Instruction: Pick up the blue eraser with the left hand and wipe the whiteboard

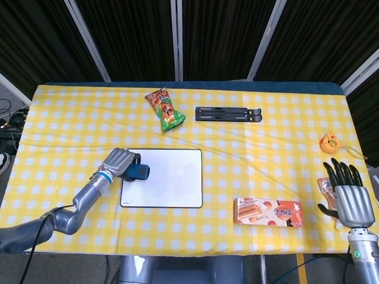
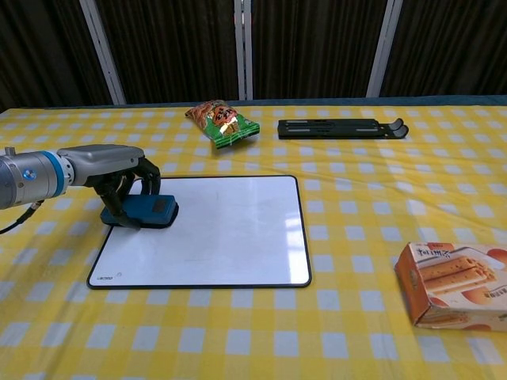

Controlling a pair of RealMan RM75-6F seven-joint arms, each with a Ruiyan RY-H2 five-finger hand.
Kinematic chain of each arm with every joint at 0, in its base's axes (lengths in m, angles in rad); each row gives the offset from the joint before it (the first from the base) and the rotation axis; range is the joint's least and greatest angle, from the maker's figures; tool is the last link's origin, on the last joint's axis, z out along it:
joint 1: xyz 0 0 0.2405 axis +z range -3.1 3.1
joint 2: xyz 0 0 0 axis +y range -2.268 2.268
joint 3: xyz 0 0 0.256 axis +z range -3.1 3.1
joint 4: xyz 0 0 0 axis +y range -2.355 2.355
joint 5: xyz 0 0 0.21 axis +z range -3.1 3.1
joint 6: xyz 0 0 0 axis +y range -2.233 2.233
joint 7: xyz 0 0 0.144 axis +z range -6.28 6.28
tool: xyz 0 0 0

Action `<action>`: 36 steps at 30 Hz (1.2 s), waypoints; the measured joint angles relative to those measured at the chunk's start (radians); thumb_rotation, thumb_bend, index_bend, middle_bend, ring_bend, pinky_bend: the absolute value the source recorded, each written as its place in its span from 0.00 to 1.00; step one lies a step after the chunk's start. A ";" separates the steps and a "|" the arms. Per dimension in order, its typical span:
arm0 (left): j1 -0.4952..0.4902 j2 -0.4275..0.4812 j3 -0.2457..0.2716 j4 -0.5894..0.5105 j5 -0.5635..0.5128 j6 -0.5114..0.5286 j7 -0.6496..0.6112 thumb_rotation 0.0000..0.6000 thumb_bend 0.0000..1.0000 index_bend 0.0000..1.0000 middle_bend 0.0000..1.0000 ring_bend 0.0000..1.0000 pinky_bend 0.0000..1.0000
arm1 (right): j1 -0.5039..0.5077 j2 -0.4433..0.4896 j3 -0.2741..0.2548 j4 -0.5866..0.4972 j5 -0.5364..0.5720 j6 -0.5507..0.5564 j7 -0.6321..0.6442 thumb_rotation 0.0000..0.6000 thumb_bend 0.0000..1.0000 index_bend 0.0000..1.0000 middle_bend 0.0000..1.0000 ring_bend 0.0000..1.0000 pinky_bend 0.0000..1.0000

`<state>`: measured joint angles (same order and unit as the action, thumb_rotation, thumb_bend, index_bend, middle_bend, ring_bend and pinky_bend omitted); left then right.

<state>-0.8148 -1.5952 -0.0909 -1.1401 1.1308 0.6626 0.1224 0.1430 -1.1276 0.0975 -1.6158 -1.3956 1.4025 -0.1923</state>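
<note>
The blue eraser (image 2: 147, 210) lies flat on the whiteboard (image 2: 230, 233) at its far-left corner. The whiteboard, white with a dark frame, lies flat on the table.
</note>
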 measured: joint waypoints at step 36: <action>0.042 0.152 -0.006 -0.116 0.062 0.085 -0.061 1.00 0.23 0.58 0.47 0.52 0.57 | -0.006 0.007 -0.004 -0.010 -0.008 0.008 0.002 1.00 0.00 0.00 0.00 0.00 0.00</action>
<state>-0.7731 -1.4431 -0.0969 -1.2565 1.1931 0.7479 0.0615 0.1371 -1.1209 0.0932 -1.6259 -1.4036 1.4108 -0.1904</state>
